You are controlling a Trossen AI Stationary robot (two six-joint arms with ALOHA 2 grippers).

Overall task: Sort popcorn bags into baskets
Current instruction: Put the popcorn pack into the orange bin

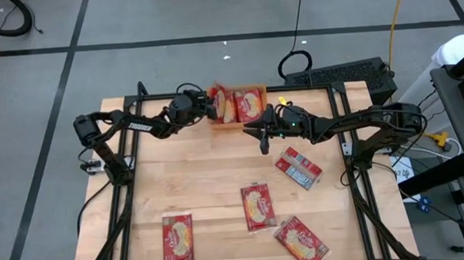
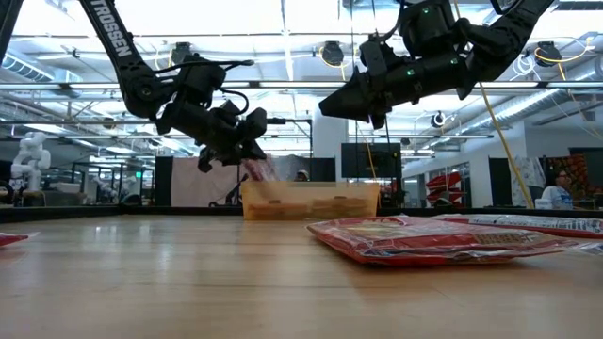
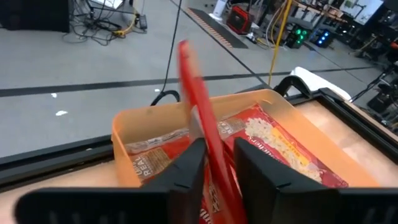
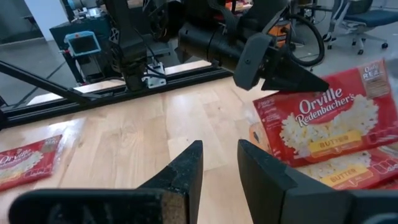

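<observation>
Popcorn bag [image 3: 198, 112] upright betw. left gripper [image 3: 217, 163] fingers, jaws loosely around it, over orange basket [image 1: 238, 123] at desk's [image 1: 211, 181] far edge. Right gripper [image 4: 219, 163] slightly open, empty, just beside basket.

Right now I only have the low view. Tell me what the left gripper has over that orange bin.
Observer: The left gripper is at the orange bin with a red popcorn packet standing on edge above it.
Operator: Report what is already inside.
Observer: Packets in the bin lie flat, picture side up.
Operator: Check the right gripper for me.
Observer: The right gripper is open with nothing between its fingers, hovering over bare table beside the bin.
</observation>
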